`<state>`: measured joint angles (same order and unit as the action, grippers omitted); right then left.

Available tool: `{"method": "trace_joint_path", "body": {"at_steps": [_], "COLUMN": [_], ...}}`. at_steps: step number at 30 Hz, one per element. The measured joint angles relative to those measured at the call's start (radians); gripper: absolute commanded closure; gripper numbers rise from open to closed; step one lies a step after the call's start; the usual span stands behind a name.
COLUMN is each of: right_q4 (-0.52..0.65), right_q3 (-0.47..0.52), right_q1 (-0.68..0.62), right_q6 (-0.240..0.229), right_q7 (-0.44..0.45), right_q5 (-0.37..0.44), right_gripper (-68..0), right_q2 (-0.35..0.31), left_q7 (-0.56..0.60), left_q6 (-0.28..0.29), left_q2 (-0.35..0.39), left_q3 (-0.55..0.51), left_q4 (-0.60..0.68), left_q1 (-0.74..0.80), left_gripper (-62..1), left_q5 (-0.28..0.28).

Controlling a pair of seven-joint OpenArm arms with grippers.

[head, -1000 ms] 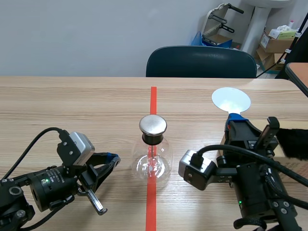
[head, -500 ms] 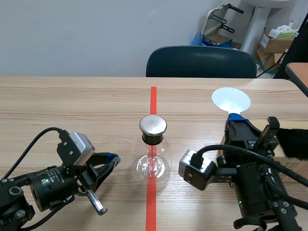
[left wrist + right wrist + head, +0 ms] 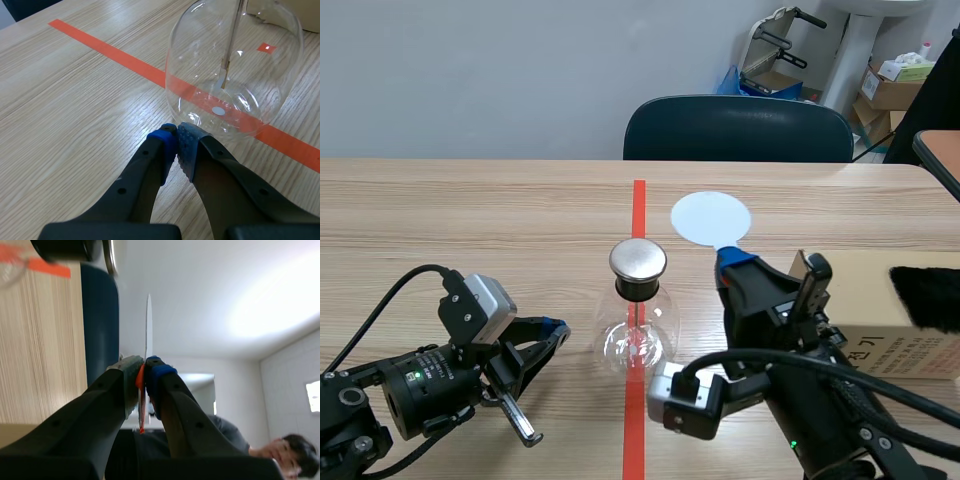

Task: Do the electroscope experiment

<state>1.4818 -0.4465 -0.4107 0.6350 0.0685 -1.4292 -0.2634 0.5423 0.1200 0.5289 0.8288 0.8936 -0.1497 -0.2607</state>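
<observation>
Looking at the big stuff first: the wooden table (image 3: 470, 210) has a cardboard box (image 3: 865, 290) on its right side with something dark and fuzzy (image 3: 926, 296) lying on top. It's probably the rubbing cloth, but I can't say for sure. The electroscope flask (image 3: 637, 345) sits dead centre on the red tape line (image 3: 638, 200), upright, with its metal cap (image 3: 638, 260) on. The right gripper (image 3: 738, 265) is clamped on the handle of the white disc (image 3: 711, 216). It holds the disc flat in the air, off to the side of the cap and a bit beyond it, near but not touching. The left gripper (image 3: 545, 338) is closed with nothing in it, tips low over the table just beside the flask's base.

Progress-wise I'd call it roughly midway. The disc is in hand and close to the electroscope, but the actual point of the thing, bringing it up to or onto the cap, isn't done yet. I can't tell from these views whether the disc is charged, or whether anything on the rod (image 3: 231, 45) inside the flask has spread.
</observation>
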Motion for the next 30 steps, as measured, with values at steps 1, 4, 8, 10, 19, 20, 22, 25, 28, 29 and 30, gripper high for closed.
{"method": "trace_joint_path", "body": {"at_steps": [1, 4, 8, 10, 19, 20, 22, 25, 28, 29, 30], "right_q4": [0.000, 0.000, 0.000, 0.000, 0.000, 0.000, 0.000, 0.000, 0.000, 0.000, 0.000], "right_q3": [0.000, 0.000, 0.000, 0.000, 0.000, 0.000, 0.000, 0.000, 0.000, 0.000, 0.000], "right_q1": [0.000, 0.000, 0.000, 0.000, 0.000, 0.000, 0.000, 0.000, 0.000, 0.000, 0.000], "right_q6": [0.000, 0.000, 0.000, 0.000, 0.000, 0.000, 0.000, 0.000, 0.000, 0.000, 0.000], "right_q7": [0.028, 0.102, 0.192, 0.229, 0.289, 0.290, 0.290, 0.290, 0.290, 0.290, 0.290], "right_q5": [0.000, -0.002, -0.003, -0.003, -0.003, -0.003, -0.003, -0.003, -0.003, -0.003, -0.003], "right_gripper": [-1.7, -1.7, -1.7, -1.7, -1.7, -1.7, -1.7, -1.7, -1.7, -1.7, -1.7], "right_q2": [0.000, 0.000, 0.000, 0.000, 0.000, 0.000, 0.000, 0.000, 0.000, 0.000, 0.000], "left_q7": [0.000, 0.000, 0.000, 0.000, 0.000, 0.000, 0.000, 0.000, 0.000, 0.000, 0.000], "left_q6": [0.000, 0.000, 0.000, 0.000, 0.000, 0.000, 0.000, 0.000, 0.000, 0.000, 0.000], "left_q2": [0.000, 0.000, 0.000, 0.000, 0.000, 0.000, 0.000, 0.000, 0.000, 0.000, 0.000], "left_q3": [0.000, 0.000, 0.000, 0.000, 0.000, 0.000, 0.000, 0.000, 0.000, 0.000, 0.000], "left_q4": [0.000, 0.000, 0.000, 0.000, 0.000, 0.000, 0.000, 0.000, 0.000, 0.000, 0.000], "left_q1": [0.000, 0.000, 0.000, 0.000, 0.000, 0.000, 0.000, 0.000, 0.000, 0.000, 0.000], "left_gripper": [-4.0, -4.0, -4.0, -4.0, -4.0, -4.0, -4.0, -4.0, -4.0, -4.0, -4.0], "left_q5": [0.000, 0.000, 0.000, 0.000, 0.000, 0.000, 0.000, 0.000, 0.000, 0.000, 0.000]}}
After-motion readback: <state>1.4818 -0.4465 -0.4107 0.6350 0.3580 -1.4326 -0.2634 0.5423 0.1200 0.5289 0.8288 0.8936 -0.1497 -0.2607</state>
